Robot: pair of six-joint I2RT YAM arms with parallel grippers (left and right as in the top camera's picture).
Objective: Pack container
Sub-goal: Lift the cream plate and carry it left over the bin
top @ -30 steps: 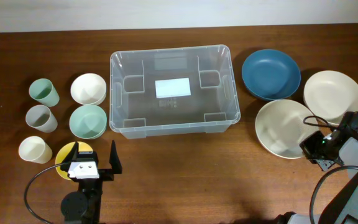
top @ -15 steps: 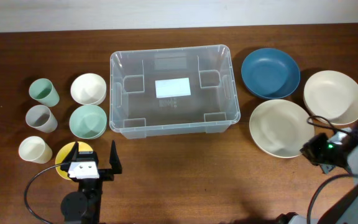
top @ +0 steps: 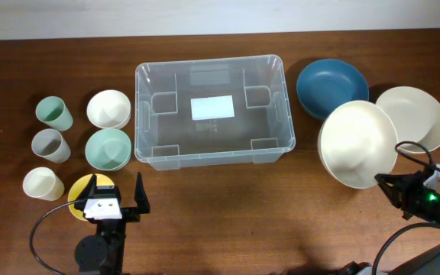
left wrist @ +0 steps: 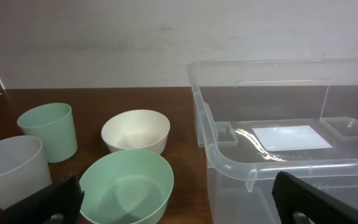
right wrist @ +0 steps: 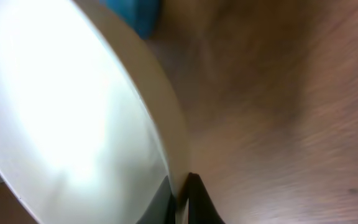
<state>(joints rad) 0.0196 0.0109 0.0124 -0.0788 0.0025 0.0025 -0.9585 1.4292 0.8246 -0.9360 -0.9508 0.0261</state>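
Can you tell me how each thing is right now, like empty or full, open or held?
container: upright, no lid, empty.
front cream plate: tilted, gripped at its rim.
right end effector: shut on the front cream plate.
left end effector: open, holding nothing.
blue bowl: upright, empty.
mint bowl: upright, empty.

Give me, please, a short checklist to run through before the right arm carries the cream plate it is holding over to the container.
1. Grip: right gripper shut on the cream plate at its rim: ok.
2. Plate clear of the blue bowl that it overlaps in the overhead view: cannot tell.
3. Room: container empty, space for the plate: ok.
4. Other arm: left gripper open, away from the container: ok.
5. Path: bare table between plate and container: ok.
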